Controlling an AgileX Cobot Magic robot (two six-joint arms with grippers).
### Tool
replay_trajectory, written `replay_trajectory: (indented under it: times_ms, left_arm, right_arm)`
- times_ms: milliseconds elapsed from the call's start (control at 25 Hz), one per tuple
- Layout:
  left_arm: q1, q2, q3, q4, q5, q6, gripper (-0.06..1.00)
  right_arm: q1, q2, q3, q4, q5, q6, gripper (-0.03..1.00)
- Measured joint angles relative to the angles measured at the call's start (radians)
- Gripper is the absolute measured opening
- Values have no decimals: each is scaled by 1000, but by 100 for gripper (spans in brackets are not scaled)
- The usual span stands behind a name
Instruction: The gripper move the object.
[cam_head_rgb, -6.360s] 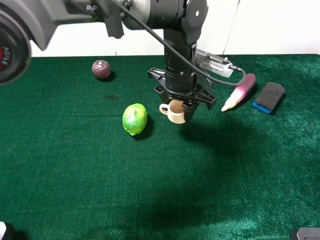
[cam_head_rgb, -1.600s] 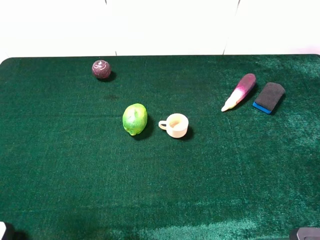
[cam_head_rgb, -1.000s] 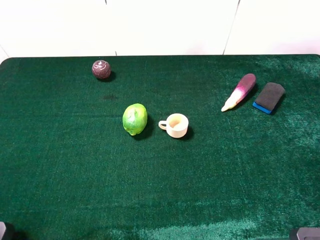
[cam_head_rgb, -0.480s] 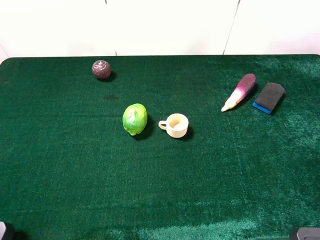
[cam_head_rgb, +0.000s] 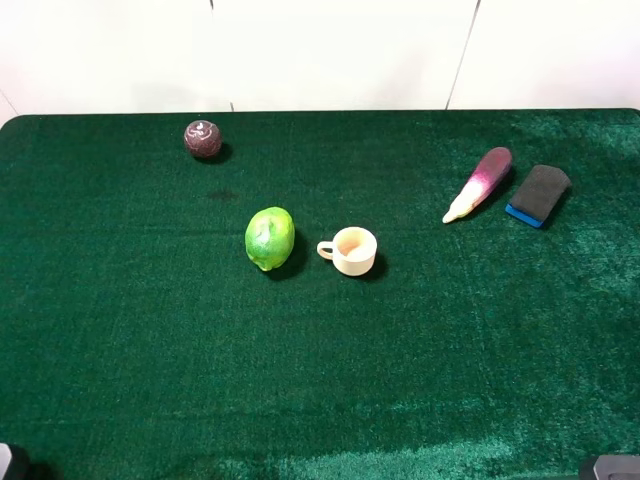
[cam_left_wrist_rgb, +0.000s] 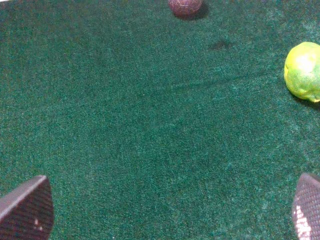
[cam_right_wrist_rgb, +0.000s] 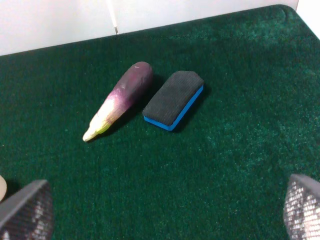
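Note:
The small cream cup with a pale orange inside stands upright on the green cloth near the middle of the exterior high view, its handle pointing left toward the green fruit. No gripper touches it. My left gripper is open and empty, with only its two fingertips showing over bare cloth, far from the cup. My right gripper is open and empty too. A cream sliver at the edge of the right wrist view may be the cup.
A dark maroon ball lies at the back left and also shows in the left wrist view. A purple-and-white eggplant and a black eraser with a blue base lie at the back right. A white wall stands behind the table.
Six seconds ago a black gripper stood around the cup. The arm has since left the exterior view and the cup stands free, slightly nearer the front. Nothing on the cloth has moved in the last 1.6 seconds.

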Motion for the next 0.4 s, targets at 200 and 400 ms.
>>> replay_trajectory:
  times_ms: [200,400]
  left_arm:
    - [0,0,0,0,0,0,97]
    - [0,0,0,0,0,0,97]
  right_arm:
    - [0,0,0,1,0,0,69]
    - [0,0,0,1,0,0,69]
